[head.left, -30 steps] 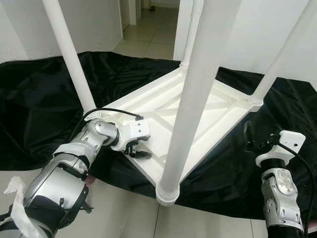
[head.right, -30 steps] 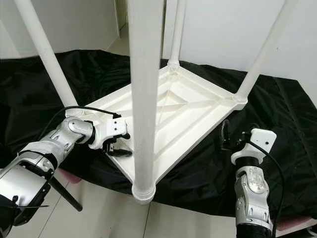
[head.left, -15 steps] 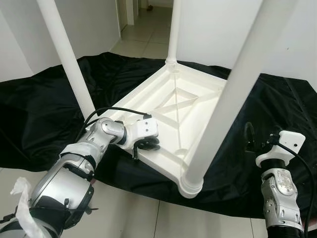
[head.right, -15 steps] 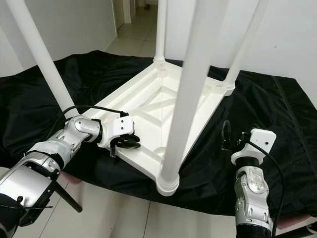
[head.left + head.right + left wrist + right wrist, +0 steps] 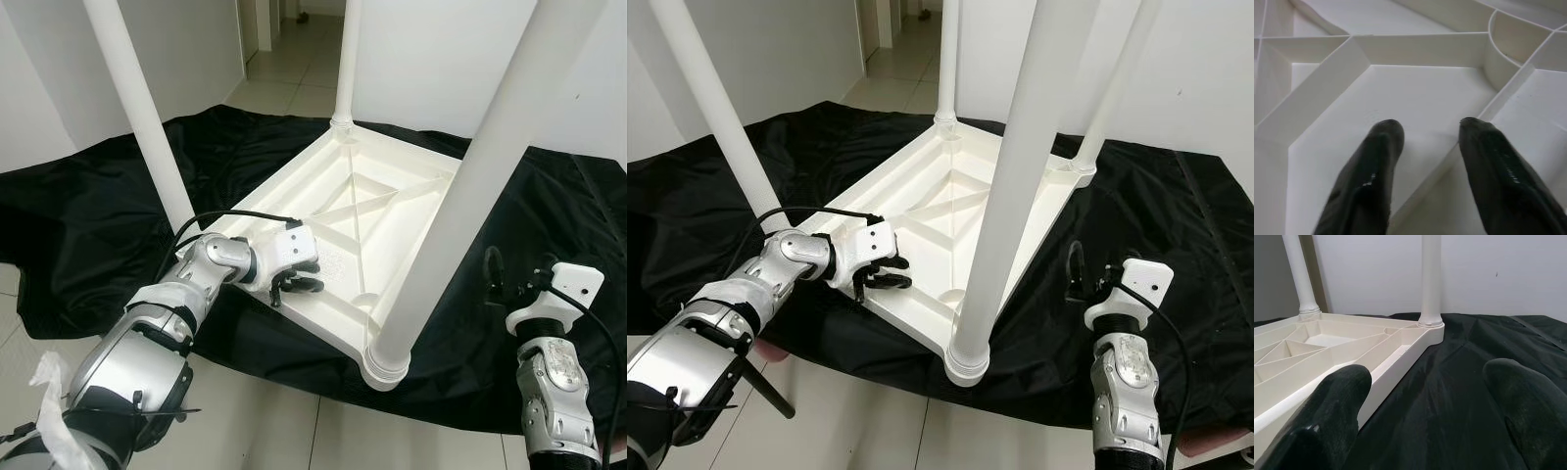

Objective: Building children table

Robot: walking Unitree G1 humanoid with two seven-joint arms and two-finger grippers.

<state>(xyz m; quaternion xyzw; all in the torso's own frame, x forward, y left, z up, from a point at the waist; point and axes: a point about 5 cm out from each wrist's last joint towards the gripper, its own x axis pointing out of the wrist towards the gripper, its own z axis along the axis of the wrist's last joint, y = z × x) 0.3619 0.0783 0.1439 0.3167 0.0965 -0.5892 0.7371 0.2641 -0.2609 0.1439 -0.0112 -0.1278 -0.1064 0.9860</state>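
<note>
Black cloth is covering the floor, and the table is lying on it upside down, legs up. Its long axis is running from 7 to 1 o'clock. The left gripper, narrowly parted, is touching the near rim; the right gripper, wide, is waiting at 4 o'clock, apart.

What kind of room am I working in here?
Probably a plain room in a home, used as a floor workspace: pale tiled floor, bare white walls, and a doorway to a tiled hallway. An upturned white table lies on a black sheet.
</note>
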